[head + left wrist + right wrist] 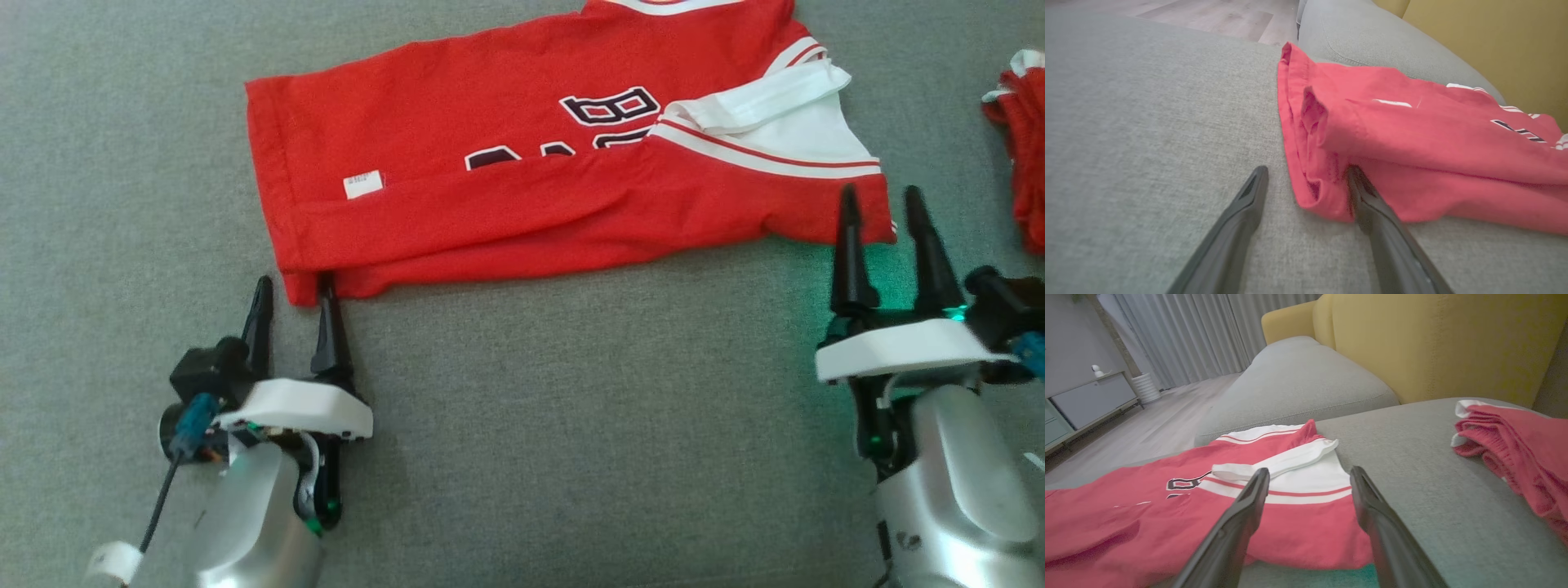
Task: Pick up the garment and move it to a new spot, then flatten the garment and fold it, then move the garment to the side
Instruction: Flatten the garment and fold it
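- Red shirt (522,163) lies flat and lengthwise on the grey cushion (571,425), its near long edge already folded over
- At the shirt's near left corner, the left claw (295,286) stands with its fingers apart: one finger (1367,200) is tucked in at the folded hem and the other rests on bare cushion just beside the corner
- The step looks like taking both near corners for the next fold; the left claw should slide a little deeper so it closes on every layer, not just the top flap
- At the shirt's near right corner, below the white sleeve, the right claw (881,196) is also apart, its tips either side of the corner and nothing pinched yet
- Both should clamp at matching depth and lift together, level, or the fold will likely skew
- Well right of the shirt sits another red cloth (1024,147); keep the swing away from it
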